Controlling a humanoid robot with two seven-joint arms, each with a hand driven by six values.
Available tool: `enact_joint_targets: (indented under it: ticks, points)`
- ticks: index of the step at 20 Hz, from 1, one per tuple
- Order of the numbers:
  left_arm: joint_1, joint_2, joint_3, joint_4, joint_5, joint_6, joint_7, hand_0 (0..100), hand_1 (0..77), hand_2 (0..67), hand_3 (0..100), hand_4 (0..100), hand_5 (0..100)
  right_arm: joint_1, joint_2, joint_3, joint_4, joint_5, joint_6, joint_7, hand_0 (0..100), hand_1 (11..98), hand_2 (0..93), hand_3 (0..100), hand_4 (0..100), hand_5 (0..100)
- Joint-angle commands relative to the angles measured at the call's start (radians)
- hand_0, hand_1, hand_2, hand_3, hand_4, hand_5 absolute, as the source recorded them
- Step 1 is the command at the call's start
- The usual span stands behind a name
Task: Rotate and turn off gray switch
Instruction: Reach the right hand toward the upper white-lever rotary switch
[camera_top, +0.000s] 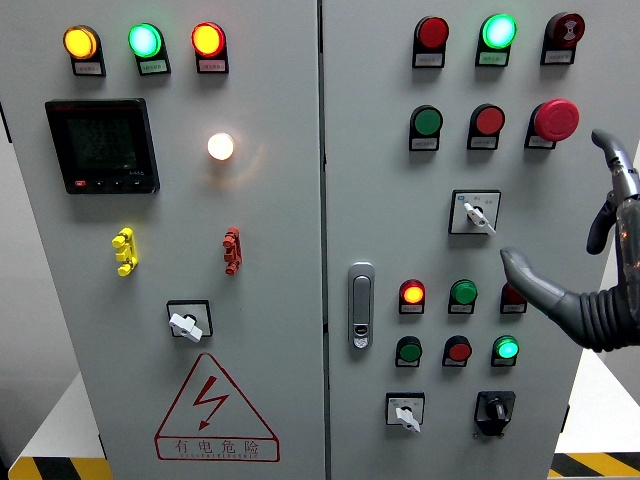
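Switch with a gray handle (478, 214) sits on the right door of the cabinet (300, 300), under a green button (427, 121) and a red button (489, 120). Right robot hand (585, 260) hovers just right of it, fingers partly curled, holding nothing, one fingertip (512, 262) below the switch. It partly covers a lamp (513, 296). A red mushroom button (556, 119) sits above.

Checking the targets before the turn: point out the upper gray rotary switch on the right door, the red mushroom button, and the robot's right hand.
upper gray rotary switch (478, 213), head view, its knob.
red mushroom button (556, 119), head view, cap centre.
right hand (590, 300), head view, palm.
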Motion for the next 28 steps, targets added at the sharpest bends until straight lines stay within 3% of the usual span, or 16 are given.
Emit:
enact_joint_targets:
  ticks: [1,14,16,17,19,20,28]
  points:
    - [0.0,0.0,0.0,0.0,0.0,-0.001,0.0,34,0.0,12.2,22,12,12,0.0,0.0,-0.002,0.001,0.0,-0.001,-0.007,0,38.6,10.2,87,100,100]
    - [0.0,0.0,0.0,0.0,0.0,0.0,0.0,34,0.0,12.3,22,12,12,0.0,0.0015,-0.014,-0.004,0.002,-0.004,-0.021,0,38.8,10.3,87,100,100]
    - [0.0,0.0,0.0,0.0,0.0,0.0,0.0,34,0.0,12.3,22,12,12,0.001,0.0015,-0.019,-0.008,0.005,-0.002,-0.047,0,38.8,14.1,87,100,100]
    - [0.0,0.0,0.0,0.0,0.0,0.0,0.0,34,0.0,12.3,22,12,12,0.006,0.0015,-0.024,-0.014,0.011,-0.002,-0.065,0,38.3,22.4,87,100,100]
    - [0.0,0.0,0.0,0.0,0.0,0.0,0.0,34,0.0,12.3,22,12,12,0.015,0.0015,-0.03,-0.025,0.041,0.004,-0.076,0,38.1,28.9,87,100,100]
    - [0.0,0.0,0.0,0.0,0.0,-0.001,0.0,34,0.0,12.3,22,12,12,0.018,0.0,-0.03,-0.033,0.049,0.004,-0.087,0,37.9,39.7,87,100,100]
    - [0.0,0.0,0.002,0.0,0.0,0.0,0.0,34,0.0,12.3,22,12,12,0.089,0.0,-0.028,-0.131,0.092,0.008,-0.152,0,38.4,55.2,87,100,100]
